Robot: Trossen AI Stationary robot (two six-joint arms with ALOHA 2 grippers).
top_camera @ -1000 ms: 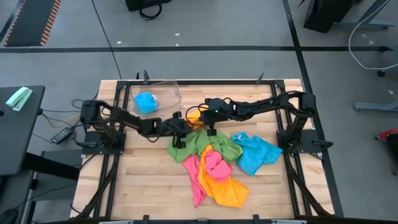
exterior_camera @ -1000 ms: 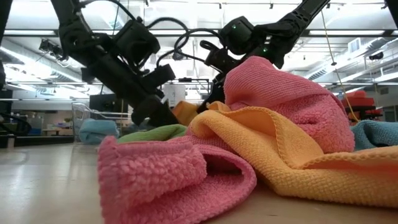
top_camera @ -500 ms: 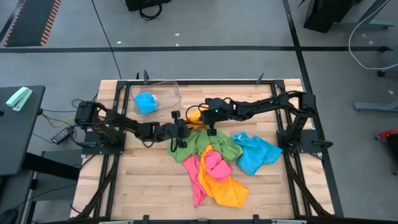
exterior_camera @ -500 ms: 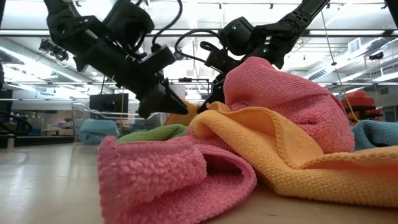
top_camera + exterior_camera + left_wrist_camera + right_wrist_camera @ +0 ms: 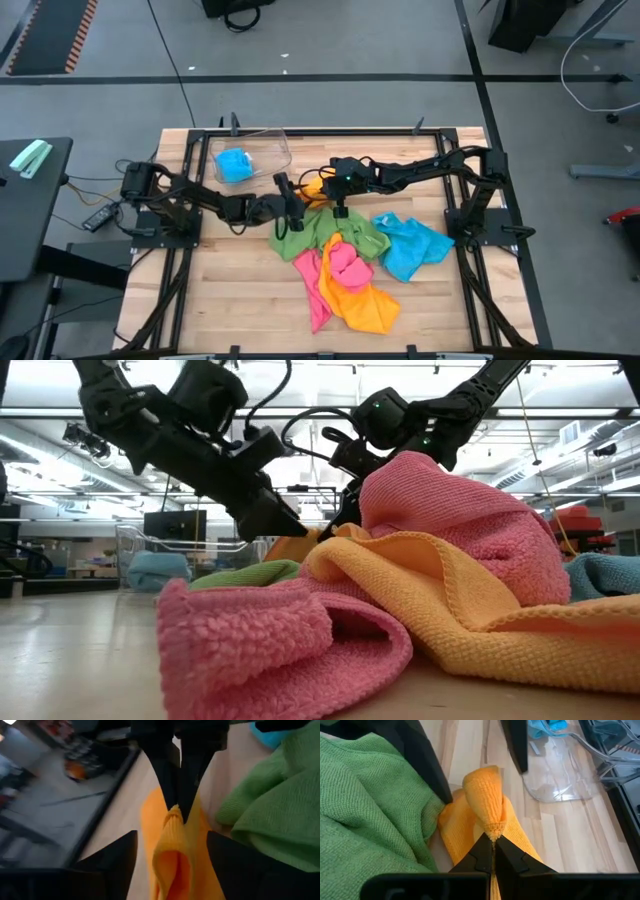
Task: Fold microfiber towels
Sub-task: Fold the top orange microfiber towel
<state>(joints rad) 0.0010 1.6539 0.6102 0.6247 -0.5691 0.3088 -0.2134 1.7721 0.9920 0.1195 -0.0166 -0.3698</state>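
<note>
High view: left gripper (image 5: pixel 283 188) has lifted off the green towel (image 5: pixel 325 232) and spread its fingers.
Right gripper (image 5: pixel 492 851) pinches a raised fold of the orange-yellow towel (image 5: pixel 487 805), which stands between the left fingers (image 5: pixel 117 855), above the surface (image 5: pixel 230 290).

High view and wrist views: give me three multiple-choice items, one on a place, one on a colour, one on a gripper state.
1. Where does the folded blue towel lie?
A. in the clear bin
B. on the green towel
C. on the floor

2. What colour is the towel pinched by the right gripper?
A. pink
B. orange-yellow
C. blue

3. How do the left gripper fingers stand?
A. shut on the green towel
B. shut on nothing
C. open, either side of the raised fold

Answers: 1 A, the blue shows through the bin's clear wall. 2 B, the right wrist view shows an orange-yellow fold between the shut fingers. 3 C, the left wrist view shows its fingers spread apart.
</note>
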